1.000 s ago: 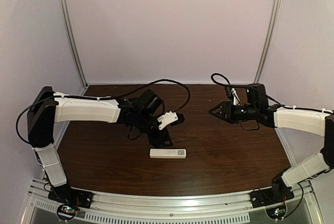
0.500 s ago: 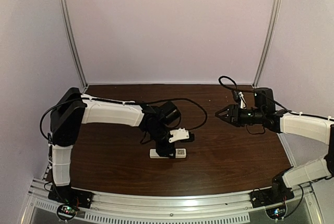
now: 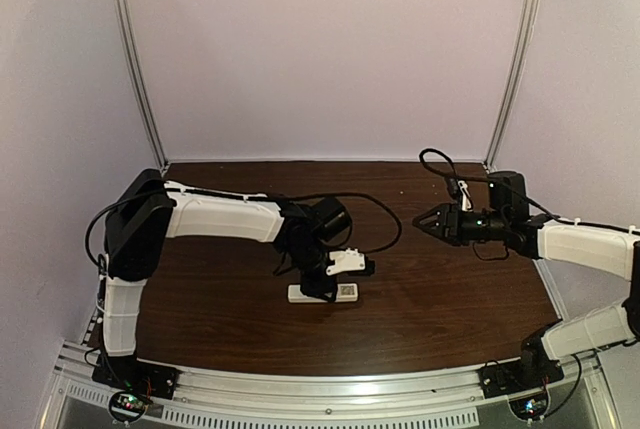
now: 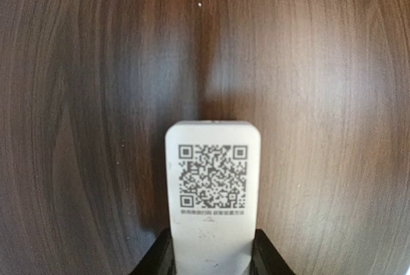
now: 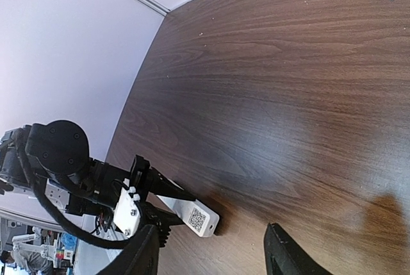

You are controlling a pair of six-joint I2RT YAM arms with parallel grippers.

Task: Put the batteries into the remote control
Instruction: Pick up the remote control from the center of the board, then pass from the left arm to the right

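The remote control (image 3: 346, 292) lies flat on the dark wooden desk (image 3: 450, 299), a little nearer the near edge than the far one and about midway between the left and right edges. Its long side runs parallel to the near edge. The face turned up carries a square QR code label (image 4: 212, 175), which sits at the end pointing toward the right edge of the desk.

The left arm reaches out from its base at the near left corner and bends down over the handset, a black cable (image 3: 385, 219) looping off its wrist. The left end effector (image 4: 213, 263) is down at the desk surface and has closed in around the remote control's middle. In the wrist view its two black fingers (image 4: 157, 259) stand against the two long sides of the white body, one on each, with no gap that I can make out between finger and plastic. The handset rests on the wood, not lifted.

The right end effector (image 3: 418, 220) hangs in the air over the right half of the desk, toward the far edge and well apart from the remote control, with its tips pointing toward the desk's middle. Its jaws stand parted, with a wide gap. It holds and touches nothing.
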